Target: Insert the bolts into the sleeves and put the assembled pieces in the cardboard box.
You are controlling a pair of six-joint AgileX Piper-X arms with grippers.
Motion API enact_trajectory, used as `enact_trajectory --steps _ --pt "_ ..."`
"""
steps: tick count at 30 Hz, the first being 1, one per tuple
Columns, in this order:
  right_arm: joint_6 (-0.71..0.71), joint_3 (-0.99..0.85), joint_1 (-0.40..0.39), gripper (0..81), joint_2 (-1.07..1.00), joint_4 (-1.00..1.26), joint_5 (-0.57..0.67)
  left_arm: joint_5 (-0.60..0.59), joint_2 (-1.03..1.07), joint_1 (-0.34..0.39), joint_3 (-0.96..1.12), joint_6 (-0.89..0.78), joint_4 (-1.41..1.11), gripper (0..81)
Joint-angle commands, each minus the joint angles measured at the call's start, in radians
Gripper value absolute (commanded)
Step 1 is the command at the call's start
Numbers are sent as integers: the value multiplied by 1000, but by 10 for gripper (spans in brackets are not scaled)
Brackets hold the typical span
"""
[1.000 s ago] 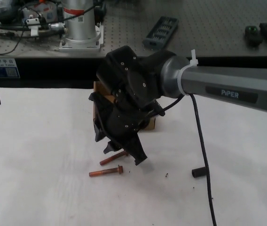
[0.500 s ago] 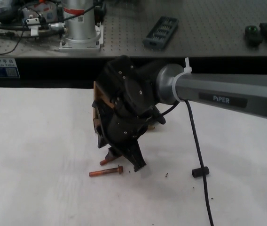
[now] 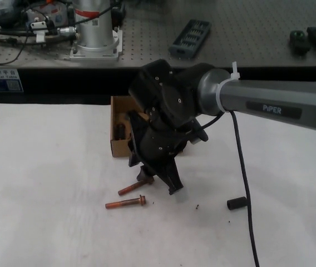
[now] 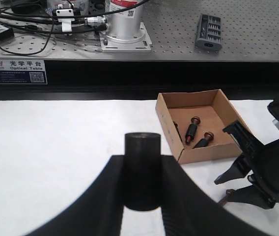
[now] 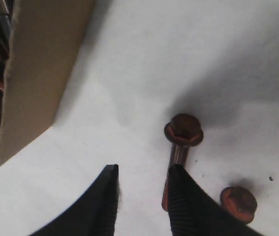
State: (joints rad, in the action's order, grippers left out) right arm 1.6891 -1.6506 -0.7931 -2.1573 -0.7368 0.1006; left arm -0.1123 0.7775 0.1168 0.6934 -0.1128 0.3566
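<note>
My left gripper [image 4: 142,204] is shut on a black sleeve [image 4: 142,169] held upright, well short of the cardboard box [image 4: 171,129]. Two assembled pieces [image 4: 192,129] lie in that box. My right gripper [image 3: 161,184] points down at the cloth just in front of the box [image 3: 115,146], its fingers open with nothing between them. One copper bolt [image 5: 182,140] lies under the tip and inner edge of a finger [image 5: 184,204]; the same bolt [image 3: 134,188] sits at the fingertips. A second bolt [image 3: 126,203] lies nearer, its head [image 5: 238,202] beside the first. A loose black sleeve [image 3: 236,203] lies to the right.
White cloth [image 3: 47,183] covers the bench. The right arm's cable [image 3: 242,183] hangs down next to the loose sleeve. Behind the cloth is a perforated optical table [image 3: 247,39] carrying a metal post [image 3: 95,28], a black tray [image 3: 191,36] and cables.
The right gripper dipped toward the bolts, then shifted right and slightly up, uncovering more of the cardboard box. The bolts and loose sleeve stayed where they were.
</note>
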Motion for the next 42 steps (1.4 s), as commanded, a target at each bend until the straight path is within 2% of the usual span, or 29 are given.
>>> enact_trajectory --steps 1,22,42 --pt "-2 -6 5 262 -7 -13 1 4 -9 -3 3 11 -13 56" --pt "-7 -6 -12 262 -7 -73 -20 4 -9 -3 3 11 -13 56" --pt "18 -6 -5 249 -46 -16 14 4 -9 -3 3 11 -13 56"
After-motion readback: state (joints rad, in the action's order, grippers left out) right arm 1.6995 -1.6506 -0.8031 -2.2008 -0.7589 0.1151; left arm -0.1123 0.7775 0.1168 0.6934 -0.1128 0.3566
